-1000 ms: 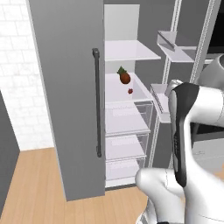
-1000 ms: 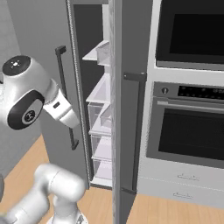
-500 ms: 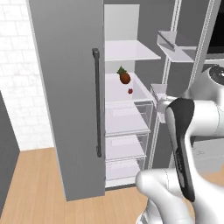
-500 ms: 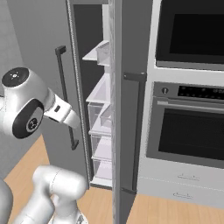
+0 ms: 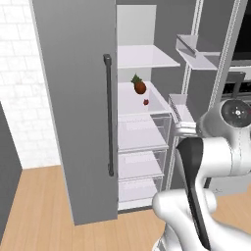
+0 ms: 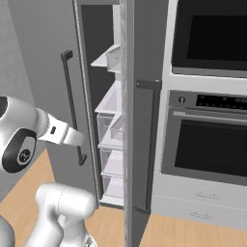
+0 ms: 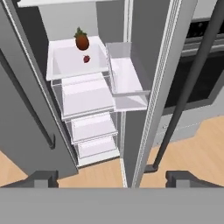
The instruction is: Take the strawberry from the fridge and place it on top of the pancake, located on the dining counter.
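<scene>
The fridge (image 5: 78, 112) stands open with the strawberry (image 7: 86, 58) on its white shelf (beside a larger leafy fruit (image 7: 82, 40)), while the gripper (image 7: 111, 178), spread wide and empty, has every step left.

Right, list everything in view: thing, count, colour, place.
Tall grey two-door fridge: one, doors open, white shelves inside.
Tiny red strawberry: one, on a white fridge shelf.
Orange-brown fruit with green leafy top: one, same shelf, behind the strawberry.
Long dark bar handles: two, one per door.
Built-in grey ovens: two, stacked, right of the fridge.
Wooden floor: light brown.
Gripper: one, dark-tipped, open, empty, facing the fridge.
</scene>
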